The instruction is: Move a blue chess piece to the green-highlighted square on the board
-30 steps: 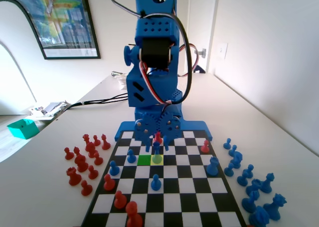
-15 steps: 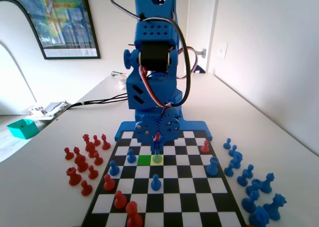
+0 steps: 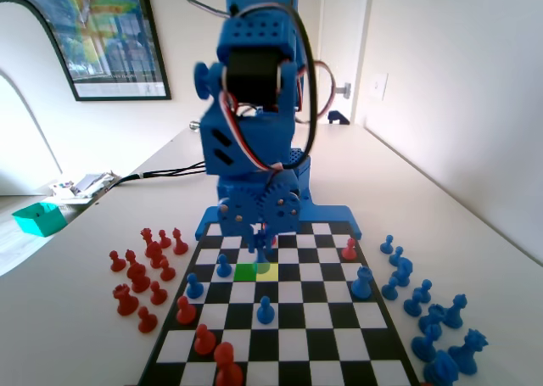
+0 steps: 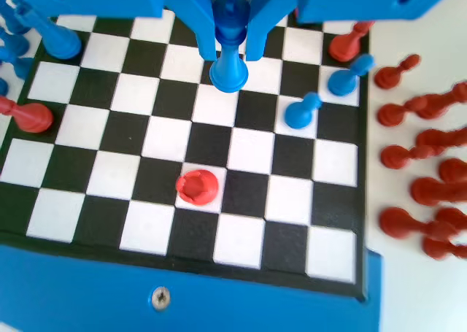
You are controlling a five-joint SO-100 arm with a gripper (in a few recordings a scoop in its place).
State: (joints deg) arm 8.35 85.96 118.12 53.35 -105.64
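the tool (image 4: pixel 232 36) clamps the blue chess piece (image 4: pixel 229 51) above the board (image 4: pixel 241 157), just right of the green-highlighted square (image 3: pixel 246 271).

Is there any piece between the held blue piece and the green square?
Nothing visible. The gripper holds the blue piece lifted above the board. In the fixed view it hangs at the border of the green square and the yellow one, and the green square is bare.
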